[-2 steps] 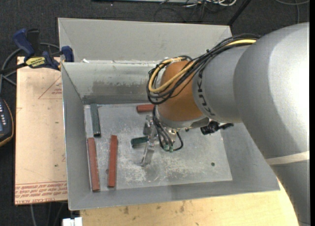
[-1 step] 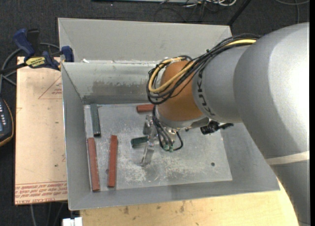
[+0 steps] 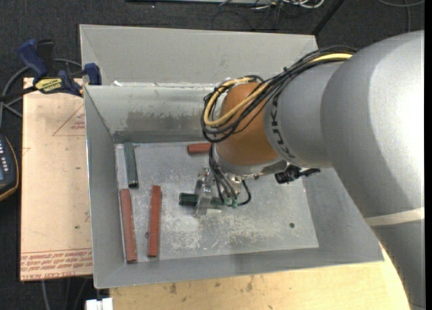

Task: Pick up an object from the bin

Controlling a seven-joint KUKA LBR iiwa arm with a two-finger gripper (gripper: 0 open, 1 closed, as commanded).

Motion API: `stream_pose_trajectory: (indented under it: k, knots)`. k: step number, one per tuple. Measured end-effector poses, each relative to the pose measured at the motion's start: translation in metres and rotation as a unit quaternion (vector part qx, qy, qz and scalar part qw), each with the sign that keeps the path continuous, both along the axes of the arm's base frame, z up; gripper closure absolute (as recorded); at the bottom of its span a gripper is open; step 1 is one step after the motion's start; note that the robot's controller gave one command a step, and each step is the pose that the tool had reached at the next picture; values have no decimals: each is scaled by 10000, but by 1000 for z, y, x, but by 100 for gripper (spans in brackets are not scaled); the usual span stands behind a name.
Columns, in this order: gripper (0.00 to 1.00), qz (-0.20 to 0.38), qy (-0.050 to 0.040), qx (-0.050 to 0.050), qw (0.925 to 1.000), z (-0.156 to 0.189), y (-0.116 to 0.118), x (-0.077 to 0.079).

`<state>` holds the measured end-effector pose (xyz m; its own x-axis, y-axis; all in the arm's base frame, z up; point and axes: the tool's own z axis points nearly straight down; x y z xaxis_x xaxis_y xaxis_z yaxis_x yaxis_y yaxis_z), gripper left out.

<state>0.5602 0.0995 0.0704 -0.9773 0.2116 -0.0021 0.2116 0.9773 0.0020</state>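
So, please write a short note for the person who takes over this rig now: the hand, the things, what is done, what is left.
Hand: low over the middle of the bin, right beside a small dark green piece; a grip on it cannot be confirmed.
At the left: outer red-brown stick, inner red-brown stick, grey stick farther back.
Near the back wall: short red-brown piece.
Done: nothing visibly lifted.
Left: grasp one thing and lift it out.

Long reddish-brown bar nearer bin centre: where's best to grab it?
Mid-length, from straight above, closing across its narrow width. The long reddish-brown flat bar lies flat, with bare floor along both long sides; its twin bar lies apart.
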Motion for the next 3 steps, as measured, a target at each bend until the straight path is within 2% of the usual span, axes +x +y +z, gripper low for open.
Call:
stream_pose_trajectory:
  k: [2, 3]
  knots:
    - [100, 17, -25, 4, 10000, 96, 1, 3]
    - [100, 27, -12, 1, 10000, 116, 1, 4]
